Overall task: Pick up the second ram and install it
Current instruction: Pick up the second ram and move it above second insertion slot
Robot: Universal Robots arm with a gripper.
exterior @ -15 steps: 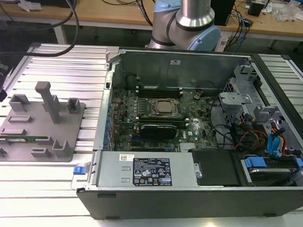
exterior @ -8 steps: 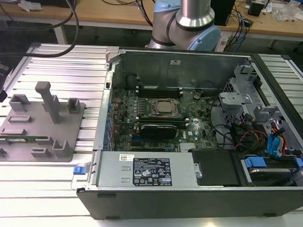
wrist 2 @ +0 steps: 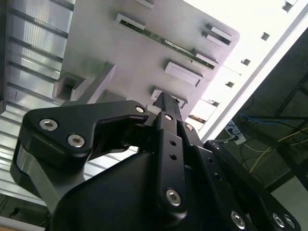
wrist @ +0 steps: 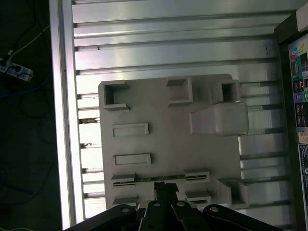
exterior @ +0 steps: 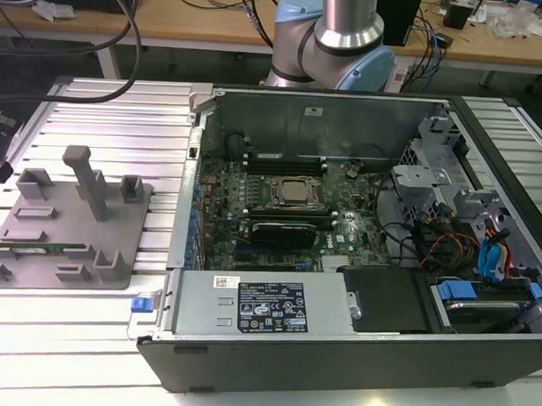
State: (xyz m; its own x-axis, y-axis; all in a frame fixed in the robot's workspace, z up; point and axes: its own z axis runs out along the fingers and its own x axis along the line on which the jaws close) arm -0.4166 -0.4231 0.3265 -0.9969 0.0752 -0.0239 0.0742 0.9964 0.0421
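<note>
The black gripper (wrist: 166, 186) hangs above and to one side of the second ram (wrist: 144, 178), a thin green stick lying in a slot on the grey plate (wrist: 168, 139). The plate sits on a shiny metal table (wrist: 168, 43) with long grooves.

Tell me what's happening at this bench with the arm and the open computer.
A robot arm is working on the second ram, a thin green stick that sits in its holder on the grey fixture plate, at the exterior view's left of the open computer case. In both wrist views the gripper hangs over that plate, with its tip to one side of the stick. It does not touch the stick. The stick is not yet in the case.
</note>
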